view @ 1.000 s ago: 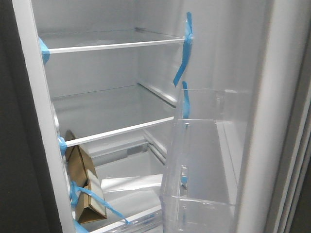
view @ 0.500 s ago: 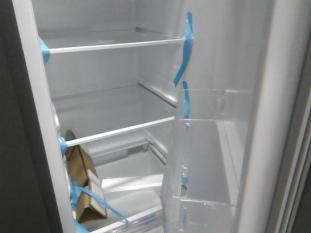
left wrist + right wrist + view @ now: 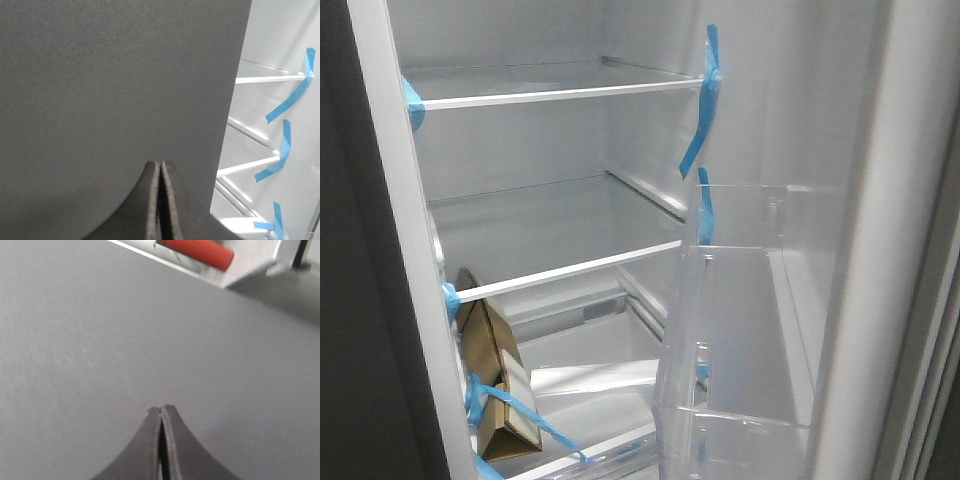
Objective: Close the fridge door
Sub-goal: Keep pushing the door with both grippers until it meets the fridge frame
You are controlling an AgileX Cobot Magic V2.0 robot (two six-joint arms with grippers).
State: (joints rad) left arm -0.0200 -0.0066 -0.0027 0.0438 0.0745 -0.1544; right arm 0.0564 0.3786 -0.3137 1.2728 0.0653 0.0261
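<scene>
Beside the open white fridge compartment, the tall dark-grey fridge door [image 3: 880, 250], clear bins on its white inner face, stands well ajar at right; closing remains unfinished. The left gripper [image 3: 161, 200] and right gripper [image 3: 161, 440] are pressed together, empty.

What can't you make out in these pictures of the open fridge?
- Front view: both arms are out of frame; the fridge door is cut off at the right edge.
- Right wrist view: the right gripper faces a blurred grey surface; contact unclear.
- The red object is cut off, unidentifiable.
</scene>
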